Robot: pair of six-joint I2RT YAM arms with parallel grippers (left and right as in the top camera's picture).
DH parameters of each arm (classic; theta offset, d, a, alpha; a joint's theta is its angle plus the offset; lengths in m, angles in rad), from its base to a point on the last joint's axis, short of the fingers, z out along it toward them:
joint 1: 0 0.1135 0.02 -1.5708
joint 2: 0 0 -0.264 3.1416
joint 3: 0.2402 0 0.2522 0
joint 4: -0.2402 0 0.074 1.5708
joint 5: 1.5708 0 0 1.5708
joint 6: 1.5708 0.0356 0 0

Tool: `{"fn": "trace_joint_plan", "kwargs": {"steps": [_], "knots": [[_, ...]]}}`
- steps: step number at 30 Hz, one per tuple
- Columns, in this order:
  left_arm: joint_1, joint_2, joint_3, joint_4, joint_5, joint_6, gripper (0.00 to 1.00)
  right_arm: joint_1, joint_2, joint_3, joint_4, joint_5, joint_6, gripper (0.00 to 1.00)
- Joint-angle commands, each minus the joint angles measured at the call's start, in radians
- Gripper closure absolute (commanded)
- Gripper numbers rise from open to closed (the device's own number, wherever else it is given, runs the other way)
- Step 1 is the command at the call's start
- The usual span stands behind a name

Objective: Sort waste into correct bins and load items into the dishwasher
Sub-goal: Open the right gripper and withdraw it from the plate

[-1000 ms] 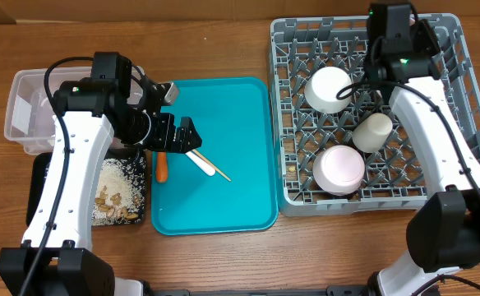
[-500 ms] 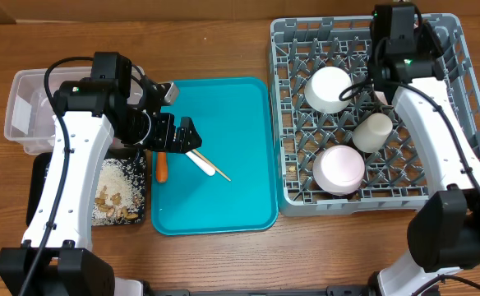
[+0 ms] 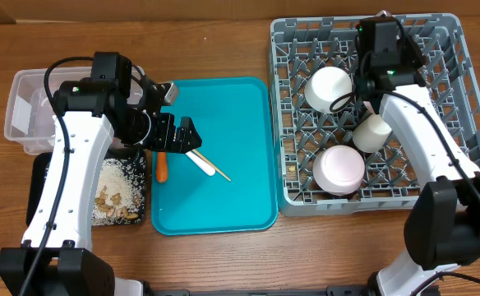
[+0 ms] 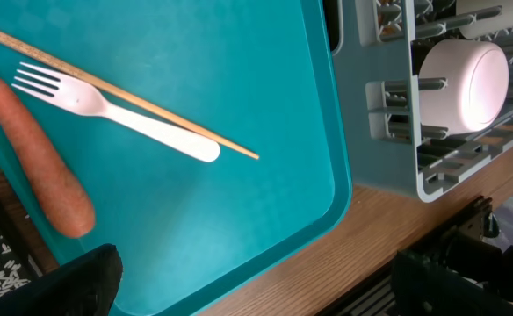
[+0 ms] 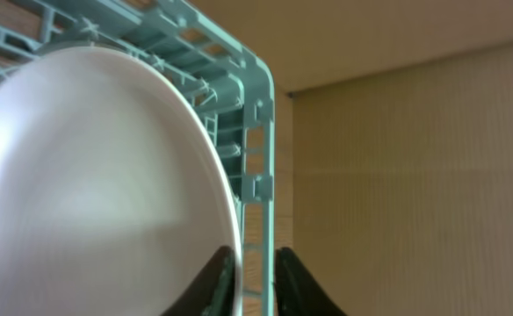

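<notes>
Shift: right gripper (image 5: 255, 279) now further left along far side of rack (image 3: 445, 49) than second ago. Its fingers sit narrowly astride rim of plate (image 5: 90, 193), which stands on edge by rack wall. Slight gap at one finger; pinching or releasing, cannot tell. Plate likely loaded. Left gripper (image 3: 182, 136) unmoved, spread wide over tray (image 4: 239, 70); fork (image 4: 125, 118), chopstick (image 4: 28, 47), carrot (image 4: 37, 167) still waiting.

**A robot test bench staged as a kitchen clean-up**

A bare wood-grain table (image 3: 223, 41) carries a white left arm (image 3: 71, 164) and right arm (image 3: 425, 140). Beneath the jaws of the left gripper (image 4: 256, 290) lie a teal tray (image 4: 239, 219), fork (image 4: 116, 114) and carrot (image 4: 37, 167). Around the jaws of the right gripper (image 5: 258, 281) stands a grey dish rack (image 3: 470, 90).
</notes>
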Motion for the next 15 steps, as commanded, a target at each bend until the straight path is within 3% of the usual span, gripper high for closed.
{"fn": "trace_joint_plan", "kwargs": {"steps": [1,3,4,5,11,15], "knots": [[-0.002,0.007,0.017,0.002,-0.005,-0.009,0.0,0.03,0.002,0.0,0.021,0.01,0.003,0.8],[-0.002,0.007,0.017,0.002,-0.005,-0.009,0.0,0.044,0.002,0.0,0.021,0.009,0.003,0.71],[-0.002,0.007,0.017,0.002,-0.005,-0.009,0.0,0.05,0.002,0.0,0.021,0.01,0.003,0.57],[-0.002,0.007,0.017,0.002,-0.005,-0.009,0.0,0.056,0.002,0.0,0.021,0.01,0.002,0.52],[-0.002,0.007,0.017,0.002,-0.005,-0.009,0.0,0.09,0.002,0.0,0.035,0.024,0.002,0.32],[-0.002,0.007,0.017,0.002,-0.005,-0.009,0.0,0.121,0.002,0.0,0.077,0.078,0.003,0.26]]}}
